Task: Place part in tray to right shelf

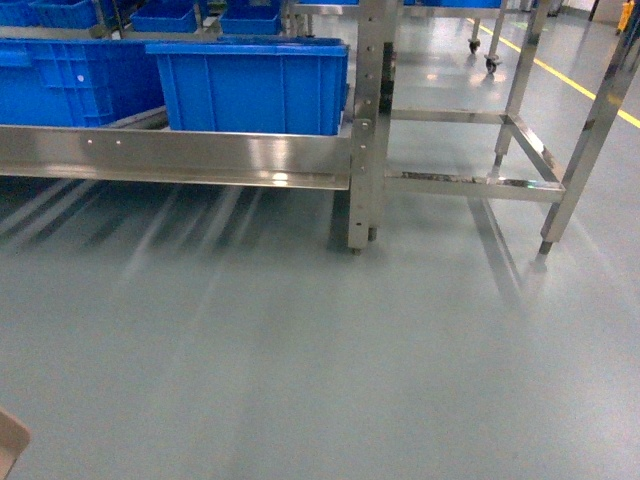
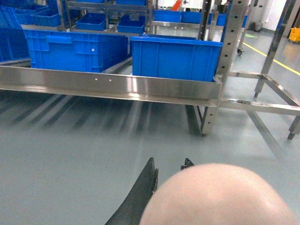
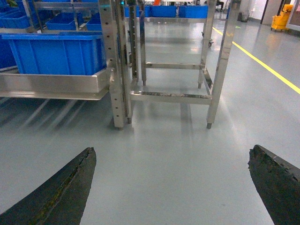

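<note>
The tray shows as a beige corner (image 1: 10, 440) at the bottom left of the head view. In the left wrist view it is a blurred, rounded beige mass (image 2: 218, 197) close to the camera. My left gripper (image 2: 169, 162) has its dark fingers close together around that beige mass, shut on the tray, with the right fingertip (image 2: 187, 162) just showing above it. My right gripper (image 3: 172, 150) stands wide open over bare grey floor with nothing between its fingers. The part is out of view in all three views.
A low stainless shelf rail (image 1: 170, 155) carries blue bins (image 1: 250, 85) on the left. A perforated steel post (image 1: 365, 120) ends it. To the right stands an open steel frame (image 1: 520, 150) on feet. A yellow floor line (image 1: 590, 85) runs at far right.
</note>
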Motion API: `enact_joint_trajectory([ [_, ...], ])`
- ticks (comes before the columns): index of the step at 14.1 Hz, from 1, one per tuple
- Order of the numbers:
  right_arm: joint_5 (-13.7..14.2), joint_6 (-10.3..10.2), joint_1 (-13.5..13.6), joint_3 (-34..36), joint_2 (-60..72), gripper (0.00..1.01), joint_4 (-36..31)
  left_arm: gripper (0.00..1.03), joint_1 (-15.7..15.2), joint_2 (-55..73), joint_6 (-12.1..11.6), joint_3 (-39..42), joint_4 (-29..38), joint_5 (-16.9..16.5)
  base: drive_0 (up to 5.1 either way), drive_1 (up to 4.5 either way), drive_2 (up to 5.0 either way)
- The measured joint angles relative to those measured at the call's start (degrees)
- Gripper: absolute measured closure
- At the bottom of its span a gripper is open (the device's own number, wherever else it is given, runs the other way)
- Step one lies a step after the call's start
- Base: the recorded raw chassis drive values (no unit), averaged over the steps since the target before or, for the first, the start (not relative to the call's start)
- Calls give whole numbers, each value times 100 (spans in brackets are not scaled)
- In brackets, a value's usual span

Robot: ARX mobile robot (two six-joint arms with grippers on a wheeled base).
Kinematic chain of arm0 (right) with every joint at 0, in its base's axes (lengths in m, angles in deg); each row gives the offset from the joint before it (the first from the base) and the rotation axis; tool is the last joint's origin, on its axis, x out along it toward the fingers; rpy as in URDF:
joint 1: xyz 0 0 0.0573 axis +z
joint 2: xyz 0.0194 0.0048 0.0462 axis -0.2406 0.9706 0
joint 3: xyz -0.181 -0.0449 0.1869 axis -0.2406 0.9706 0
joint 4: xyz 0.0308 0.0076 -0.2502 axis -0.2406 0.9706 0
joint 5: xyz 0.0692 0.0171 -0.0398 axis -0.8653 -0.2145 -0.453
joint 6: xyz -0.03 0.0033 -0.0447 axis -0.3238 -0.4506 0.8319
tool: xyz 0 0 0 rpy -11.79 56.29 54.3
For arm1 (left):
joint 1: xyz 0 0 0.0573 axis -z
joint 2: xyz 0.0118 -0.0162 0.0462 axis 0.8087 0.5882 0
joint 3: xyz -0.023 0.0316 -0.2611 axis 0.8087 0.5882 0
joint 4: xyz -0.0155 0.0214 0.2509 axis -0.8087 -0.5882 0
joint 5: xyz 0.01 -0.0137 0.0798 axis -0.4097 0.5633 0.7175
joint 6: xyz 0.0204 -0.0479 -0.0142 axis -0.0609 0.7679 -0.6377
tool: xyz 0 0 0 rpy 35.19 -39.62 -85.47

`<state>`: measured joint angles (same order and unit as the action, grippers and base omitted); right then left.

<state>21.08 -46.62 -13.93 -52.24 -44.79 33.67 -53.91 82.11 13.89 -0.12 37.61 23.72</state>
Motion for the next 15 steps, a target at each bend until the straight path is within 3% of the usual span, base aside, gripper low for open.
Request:
enact_joint_trajectory([
  [15, 0, 0, 0, 0, 0, 3, 2, 91, 0, 0, -4, 0, -13, 2, 444, -416, 20],
])
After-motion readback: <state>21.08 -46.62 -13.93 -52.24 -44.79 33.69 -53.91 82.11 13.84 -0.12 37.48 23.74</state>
